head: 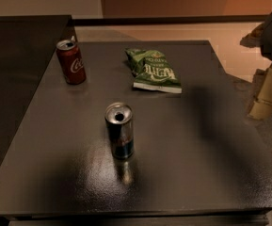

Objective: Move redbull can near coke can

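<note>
camera view | redbull can (119,131) stood upright mid-bench (211,173), nothing touching it | coke can (71,61) upright at far-left corner, well apart; transfer judged not yet made | green chip bag (153,69) laid flat right of coke can | gripper (267,95) held off right edge, clear of both cans; released, not clenched

my gripper (267,95) sits at the right edge of the frame, partly cut off there. the table (211,173) loses its front corners at lower left and lower right. print on the green bag (154,69) is too blurred to read; the redbull can (120,131) label is too dark to make out.
</note>
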Controlling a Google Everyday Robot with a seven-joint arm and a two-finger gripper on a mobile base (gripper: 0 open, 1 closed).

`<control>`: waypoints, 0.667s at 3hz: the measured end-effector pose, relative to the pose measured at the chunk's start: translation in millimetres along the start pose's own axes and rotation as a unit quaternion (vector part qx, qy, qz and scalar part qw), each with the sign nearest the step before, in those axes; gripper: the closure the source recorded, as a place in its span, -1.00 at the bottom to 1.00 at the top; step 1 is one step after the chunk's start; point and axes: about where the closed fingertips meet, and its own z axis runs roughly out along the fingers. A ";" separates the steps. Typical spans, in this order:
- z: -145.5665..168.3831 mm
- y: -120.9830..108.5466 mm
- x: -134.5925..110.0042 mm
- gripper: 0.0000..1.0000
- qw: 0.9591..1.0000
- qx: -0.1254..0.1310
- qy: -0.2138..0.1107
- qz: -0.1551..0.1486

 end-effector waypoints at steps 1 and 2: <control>0.0 0.0 -0.1 -1.00 1.000 0.000 0.000 0.000; 8.2 9.5 -13.9 -1.00 1.000 -0.019 -0.012 -0.020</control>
